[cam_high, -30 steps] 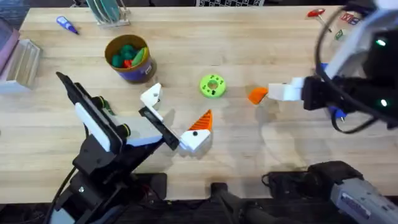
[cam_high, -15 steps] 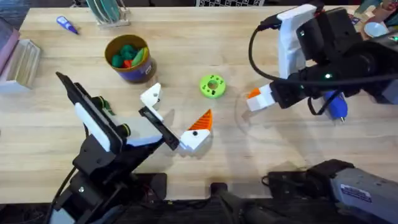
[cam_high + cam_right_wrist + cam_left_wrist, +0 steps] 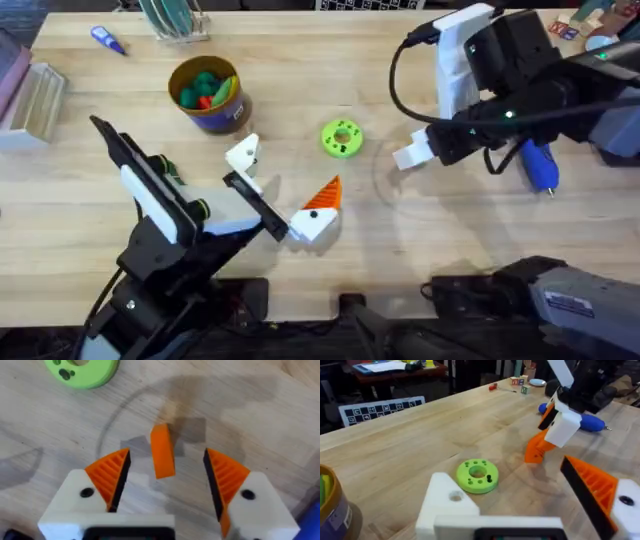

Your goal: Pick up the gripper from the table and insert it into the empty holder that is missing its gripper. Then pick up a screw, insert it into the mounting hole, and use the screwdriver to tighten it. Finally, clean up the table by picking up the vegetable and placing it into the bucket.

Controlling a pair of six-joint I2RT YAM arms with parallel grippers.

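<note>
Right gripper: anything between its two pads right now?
Yes: the orange gripper lies on the table between the open right gripper's pads, touching neither, per the right wrist view.

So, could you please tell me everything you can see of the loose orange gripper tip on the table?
The gripper is a small wedge of solid orange plastic with smooth faces and no white block attached. It stands on edge on the bare wooden table, beyond the green disc from the bucket. The right claw is open and straddles it, an orange ribbed pad on either side, neither visibly touching it.
</note>
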